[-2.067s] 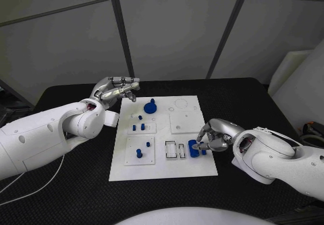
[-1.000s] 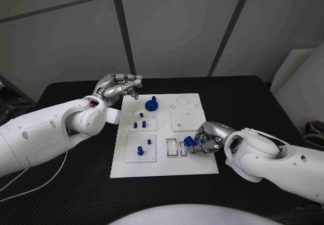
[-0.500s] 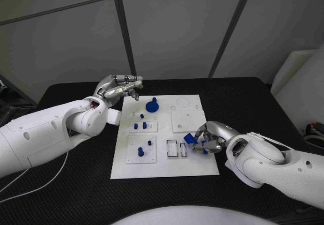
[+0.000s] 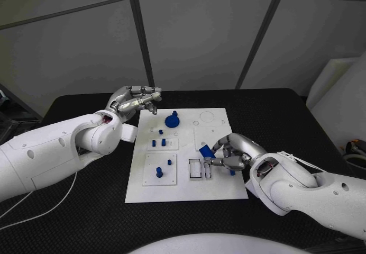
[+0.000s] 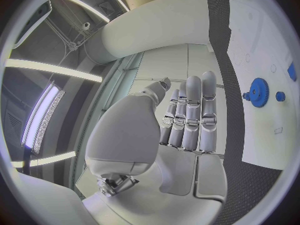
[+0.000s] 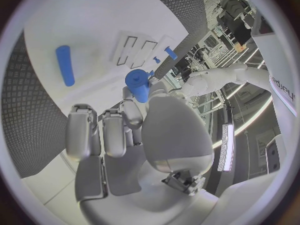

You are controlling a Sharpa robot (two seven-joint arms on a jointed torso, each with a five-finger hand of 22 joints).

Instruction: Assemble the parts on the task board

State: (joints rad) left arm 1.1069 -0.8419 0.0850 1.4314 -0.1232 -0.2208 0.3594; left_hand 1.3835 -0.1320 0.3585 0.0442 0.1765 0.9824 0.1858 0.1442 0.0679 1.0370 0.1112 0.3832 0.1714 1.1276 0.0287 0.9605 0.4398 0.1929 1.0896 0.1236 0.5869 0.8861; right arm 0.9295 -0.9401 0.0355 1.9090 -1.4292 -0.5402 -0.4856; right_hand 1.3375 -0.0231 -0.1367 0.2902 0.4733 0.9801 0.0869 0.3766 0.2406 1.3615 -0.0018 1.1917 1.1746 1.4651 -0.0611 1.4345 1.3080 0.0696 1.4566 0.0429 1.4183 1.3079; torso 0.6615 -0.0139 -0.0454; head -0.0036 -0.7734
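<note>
Parts of blue plastic sit across the white task board (image 4: 221, 188), which lies in the middle of the black table (image 4: 290, 114), and one of them is off the board in our right hand (image 4: 232, 153). That hand hangs over the board's right edge, just beside the pair of narrow rectangular slots (image 4: 200, 169), and it pinches a short blue block (image 4: 206, 152) between thumb and fingertips; the right wrist view shows the same block (image 6: 137, 85) clamped at the tips while the other fingers curl in below it. We cannot tell whether the block touches the board. In that wrist view we also see a long blue bar (image 6: 64, 65) lying flat on the board, apart from the slots.

Our left hand (image 4: 136, 99) hovers above the table at the board's far left corner, holding nothing; in the left wrist view its fingers (image 5: 190, 115) are straight and pressed side by side, with the thumb alongside. Near it, at the far end of the board, stands a blue gear (image 4: 172, 120) with a small knob on top, which the left wrist view shows too (image 5: 259, 90).

Further along the board's left half we make out a small blue peg (image 4: 161, 132), then two short pegs (image 4: 158, 142) upright on a raised square plate, and a taller peg (image 4: 158, 171) and a shorter one on the square plate nearest us
</note>
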